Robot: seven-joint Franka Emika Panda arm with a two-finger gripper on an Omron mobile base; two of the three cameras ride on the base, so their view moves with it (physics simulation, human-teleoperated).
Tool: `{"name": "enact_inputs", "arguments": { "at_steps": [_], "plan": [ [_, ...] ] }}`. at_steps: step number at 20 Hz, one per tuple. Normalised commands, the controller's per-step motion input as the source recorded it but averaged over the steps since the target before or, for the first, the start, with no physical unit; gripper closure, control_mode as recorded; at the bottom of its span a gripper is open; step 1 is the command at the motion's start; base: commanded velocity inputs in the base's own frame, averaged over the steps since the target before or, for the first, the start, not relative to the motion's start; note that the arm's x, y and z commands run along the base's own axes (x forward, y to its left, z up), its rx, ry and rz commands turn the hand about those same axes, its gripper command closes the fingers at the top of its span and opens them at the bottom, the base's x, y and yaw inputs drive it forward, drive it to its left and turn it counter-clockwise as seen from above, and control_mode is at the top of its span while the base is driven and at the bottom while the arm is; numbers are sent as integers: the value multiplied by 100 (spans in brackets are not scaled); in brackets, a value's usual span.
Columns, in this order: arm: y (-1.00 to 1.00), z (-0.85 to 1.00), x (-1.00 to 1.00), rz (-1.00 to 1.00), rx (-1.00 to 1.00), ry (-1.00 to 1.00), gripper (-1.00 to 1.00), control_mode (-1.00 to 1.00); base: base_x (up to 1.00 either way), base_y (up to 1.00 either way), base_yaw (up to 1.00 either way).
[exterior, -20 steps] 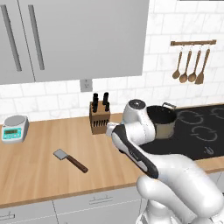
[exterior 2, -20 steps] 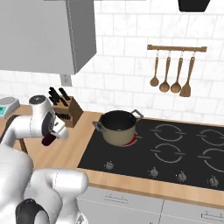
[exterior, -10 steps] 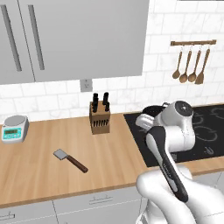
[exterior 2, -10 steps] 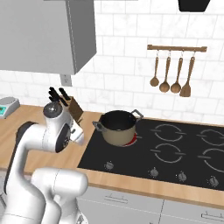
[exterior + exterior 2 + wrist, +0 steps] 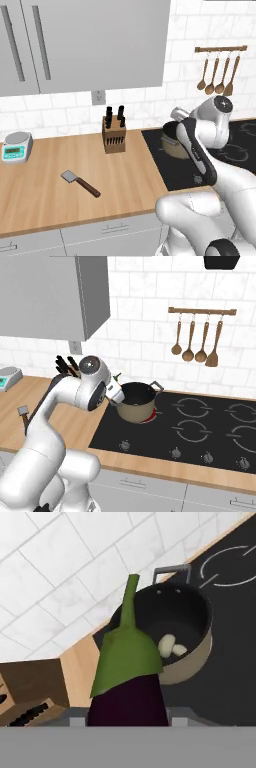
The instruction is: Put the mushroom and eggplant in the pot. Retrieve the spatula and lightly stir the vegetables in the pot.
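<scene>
**Eggplant in the grip, right at the pot's edge**

And here's the gripper (image 5: 118, 392), up at the left side of the pot (image 5: 136, 404), with the jaws clamped around the eggplant (image 5: 128, 687). The hand view gives us the close look: the dark purple body sits squarely between the fingers, its green cap and long stem pointing up and away from the hand, toward the pot's rim. The eggplant is not in the pot; it hangs just short of it, held in the air.

Look inside that pot's dark interior and there are pale pieces lying on the bottom, the mushroom (image 5: 170, 646), resting near the wall closest to the eggplant. The pot itself stands on the black cooktop (image 5: 200, 431), on the back-left burner, one grey loop handle (image 5: 171, 572) showing at its far rim.

Over to the left base view now: the spatula (image 5: 80, 183) lies flat on the wooden counter (image 5: 50, 200), well apart from the pot, blade toward the back-left and wooden handle angled toward the front edge. Behind it, a knife block (image 5: 114, 135) stands near the tiled wall, and a small kitchen scale (image 5: 16, 145) sits at the far left. Wooden spoons (image 5: 195, 338) hang from a rail above the cooktop.
</scene>
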Motion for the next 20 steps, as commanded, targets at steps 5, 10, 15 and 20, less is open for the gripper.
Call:
{"name": "enact_inputs", "arguments": {
  "at_steps": [5,10,15,20],
  "plan": [
    [-35,-8,98,0,0,11,100,-100,0,0,0],
    [-29,-46,83,0,0,13,100,-100,0,0,0],
    [-20,-57,46,0,0,8,100,-100,0,0,0],
    [-12,-57,38,0,0,4,100,-100,0,0,0]
  ]
}}
